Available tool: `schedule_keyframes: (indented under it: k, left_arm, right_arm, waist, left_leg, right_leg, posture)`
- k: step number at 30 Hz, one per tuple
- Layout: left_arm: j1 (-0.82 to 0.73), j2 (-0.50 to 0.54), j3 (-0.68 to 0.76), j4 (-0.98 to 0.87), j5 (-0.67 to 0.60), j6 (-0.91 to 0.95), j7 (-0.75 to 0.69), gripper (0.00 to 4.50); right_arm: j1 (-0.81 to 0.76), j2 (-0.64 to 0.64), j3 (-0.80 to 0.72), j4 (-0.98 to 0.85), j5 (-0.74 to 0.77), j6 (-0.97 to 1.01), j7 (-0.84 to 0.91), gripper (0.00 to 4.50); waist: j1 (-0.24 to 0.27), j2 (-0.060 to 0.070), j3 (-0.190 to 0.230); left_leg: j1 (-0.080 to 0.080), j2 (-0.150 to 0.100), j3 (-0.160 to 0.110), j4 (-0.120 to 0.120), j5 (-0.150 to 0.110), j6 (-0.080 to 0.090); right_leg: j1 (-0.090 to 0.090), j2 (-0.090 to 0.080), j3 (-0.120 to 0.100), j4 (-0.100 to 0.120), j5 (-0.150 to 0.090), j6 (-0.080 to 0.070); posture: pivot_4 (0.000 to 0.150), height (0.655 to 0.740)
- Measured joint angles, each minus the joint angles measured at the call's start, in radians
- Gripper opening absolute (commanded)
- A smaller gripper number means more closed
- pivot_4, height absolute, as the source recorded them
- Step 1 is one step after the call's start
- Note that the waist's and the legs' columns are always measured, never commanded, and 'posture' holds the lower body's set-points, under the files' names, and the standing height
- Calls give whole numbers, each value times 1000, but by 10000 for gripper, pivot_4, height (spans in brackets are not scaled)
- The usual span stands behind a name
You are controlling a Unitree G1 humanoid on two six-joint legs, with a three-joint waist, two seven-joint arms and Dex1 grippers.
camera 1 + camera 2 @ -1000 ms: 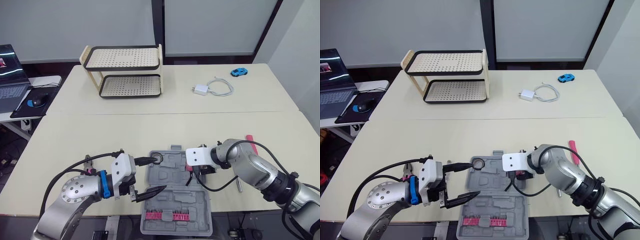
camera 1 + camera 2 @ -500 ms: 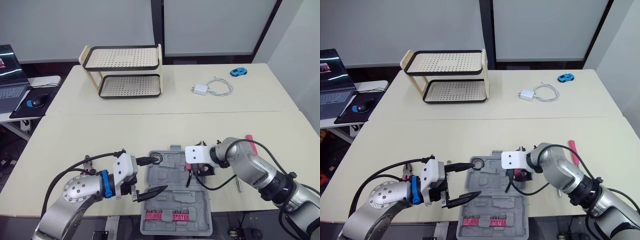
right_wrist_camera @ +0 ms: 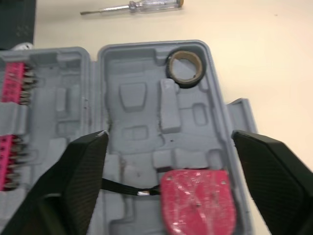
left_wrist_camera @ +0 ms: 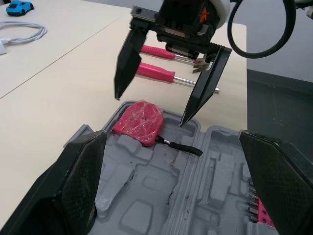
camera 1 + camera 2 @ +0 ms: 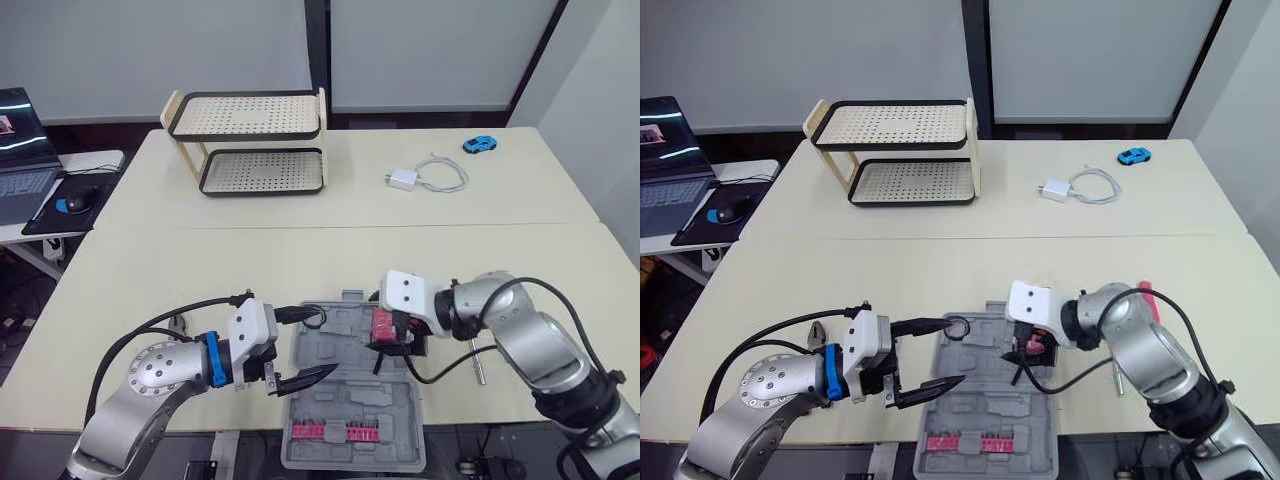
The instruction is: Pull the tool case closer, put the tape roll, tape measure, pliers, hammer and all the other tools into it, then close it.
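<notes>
The grey tool case [image 5: 352, 400] lies open at the table's front edge, with pink bits [image 5: 330, 431] in its near half. A tape roll [image 5: 314, 316] sits in the far left pocket. The pink tape measure [image 4: 139, 122] lies in the far right pocket. My right gripper [image 5: 392, 346] hangs open just above it, touching nothing. My left gripper [image 5: 305, 347] is open at the case's left side, one finger by the tape roll. Pliers [image 5: 818, 338] lie left of the case. Two pink-handled tools [image 4: 157, 71] lie right of it.
A clear-handled screwdriver [image 3: 132, 6] lies on the table beside the case. At the back stand a two-tier rack [image 5: 250, 145], a white charger with cable [image 5: 420, 177] and a blue toy car [image 5: 478, 144]. A laptop and mouse [image 5: 72, 204] sit on a side table left.
My right gripper has lifted a little off the tape measure, which stays in the case. The left gripper has shifted slightly towards the case.
</notes>
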Motion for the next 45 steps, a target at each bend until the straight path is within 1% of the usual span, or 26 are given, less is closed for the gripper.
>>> schedule_keyframes:
  k: [3, 7, 8, 10, 13, 23, 30, 39, 41, 43, 45]
  left_arm:
    - [-1, 1, -1, 0, -1, 2, -4, 45000]
    - [-6, 1, -3, 0, -1, 6, -16, 45000]
    - [-6, 1, -3, 0, -1, 7, -17, 45000]
    - [-6, 1, -3, 0, -1, 8, -18, 45000]
    - [-6, 1, -3, 0, -1, 8, -19, 45000]
    - [-35, -2, -4, 3, 1, 6, -20, 45000]
    - [-35, -2, -6, 7, 2, -10, -22, 45000]
    - [-28, -2, -6, 19, 8, -27, -39, 45000]
    - [-29, -2, -6, 21, 8, -30, -39, 45000]
    - [-28, -2, -6, 26, 8, -30, -40, 45000]
    - [-28, -2, -6, 33, 9, -31, -40, 45000]
  right_arm:
    - [52, -11, -43, 6, 30, -71, -27, 20575]
    - [99, 2, -50, 56, 44, -202, -71, 20575]
    - [112, 5, -50, 72, 44, -234, -84, 19137]
    - [131, 13, -52, 103, 47, -288, -105, 15309]
    - [152, 27, -64, 138, 56, -350, -135, 4577]
    - [172, 33, -67, 285, 51, -510, -192, 4577]
    - [187, 39, -68, 320, 50, -564, -212, 4577]
    - [188, 41, -68, 321, 51, -569, -215, 4577]
    - [188, 44, -68, 322, 53, -569, -217, 8365]
    - [188, 47, -68, 324, 55, -569, -219, 13456]
    - [188, 47, -68, 329, 57, -569, -219, 13456]
  waist:
    - [-2, 0, 0]
    - [-5, 0, 0]
    - [-5, 0, 0]
    - [-5, 0, 0]
    - [-5, 0, 0]
    - [-5, 0, 0]
    - [-5, 0, 0]
    - [-5, 0, 0]
    - [-5, 0, 0]
    - [-5, 0, 0]
    - [-5, 0, 0]
  left_leg:
    - [1, 1, 0, 0, 0, 0]
    - [1, 2, 0, 0, 0, 0]
    - [1, 2, 0, 0, 0, 0]
    - [1, 2, 0, 0, 0, 0]
    - [1, 2, 0, 0, 0, -1]
    - [1, 2, 0, 0, 0, -1]
    - [1, 2, 0, 0, 0, -1]
    - [1, 2, 0, 0, 0, -1]
    - [1, 2, 0, 0, 0, -1]
    - [1, 2, 0, 0, 0, -1]
    - [1, 2, 0, 0, 0, -1]
  right_leg:
    - [0, 1, 0, 1, 0, 0]
    - [0, 2, 0, 1, 0, 0]
    - [0, 2, 0, 1, 0, 0]
    - [0, 2, 0, 1, 0, 0]
    - [0, 2, 0, 1, 0, 0]
    - [1, 2, 0, 1, 0, 0]
    - [1, 2, 0, 1, 0, 0]
    - [1, 2, 0, 1, 0, 0]
    - [1, 2, 0, 1, 0, 0]
    - [1, 2, 0, 1, 0, 0]
    - [1, 2, 0, 1, 0, 0]
  posture:
    - [1500, 7400]
    - [1500, 7400]
    - [1500, 7400]
    - [1500, 7400]
    - [1500, 7400]
    - [1500, 7400]
    - [1500, 7400]
    - [1500, 7400]
    - [1500, 7400]
    - [1500, 7400]
    - [1500, 7400]
